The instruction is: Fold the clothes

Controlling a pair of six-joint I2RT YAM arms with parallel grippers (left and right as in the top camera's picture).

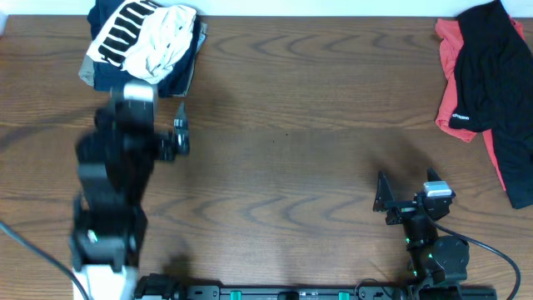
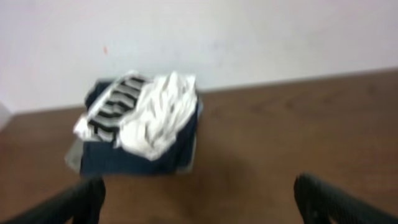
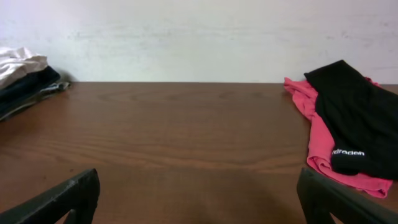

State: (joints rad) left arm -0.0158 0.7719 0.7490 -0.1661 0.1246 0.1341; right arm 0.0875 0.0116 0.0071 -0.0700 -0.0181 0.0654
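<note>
The clothes lie in two heaps at the back of the brown table (image 1: 291, 125). At the back left, a crumpled white T-shirt with black stripes (image 1: 154, 37) (image 2: 149, 115) tops a stack of navy and tan garments (image 1: 179, 79) (image 2: 124, 158). At the back right, a black garment (image 1: 491, 67) (image 3: 351, 118) lies over a red one (image 1: 454, 92) (image 3: 317, 146). My left gripper (image 1: 154, 117) (image 2: 199, 190) is open just in front of the left stack, holding nothing. My right gripper (image 1: 408, 190) (image 3: 198, 180) stands open and empty near the front right, well short of the red and black garments.
A white wall (image 3: 199, 37) rises right behind the table's far edge. The left arm (image 1: 112, 192) stretches from the front left toward the stack and looks blurred. Bare wood lies between the two heaps.
</note>
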